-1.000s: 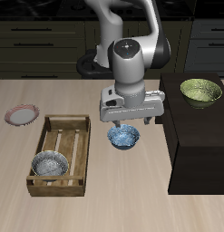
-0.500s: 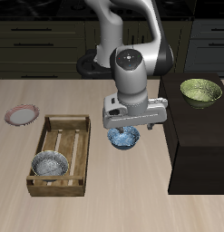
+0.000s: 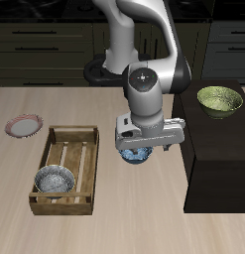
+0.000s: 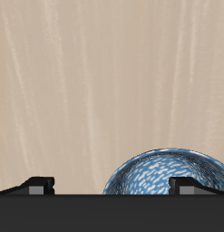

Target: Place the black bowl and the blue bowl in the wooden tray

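The blue bowl [image 3: 133, 157] stands on the table beside the wooden tray [image 3: 78, 132], partly hidden under my gripper [image 3: 142, 149]. In the wrist view the blue bowl [image 4: 168, 172] is close below, with its mottled inside showing. My gripper [image 4: 113, 186] is open and low over it. One fingertip [image 4: 190, 185] is over the bowl and the other [image 4: 39, 185] is outside its rim, over bare table. The black bowl [image 3: 55, 180] sits inside the tray, at the end nearer the table's front edge.
A tall dark box [image 3: 215, 149] stands close beside the gripper, with an olive-green bowl [image 3: 220, 100] on top. A flat pink-rimmed plate [image 3: 24, 126] lies beyond the tray's far side.
The gripper has come down onto the blue bowl and now covers only its back part. The bowls and the tray have not moved.
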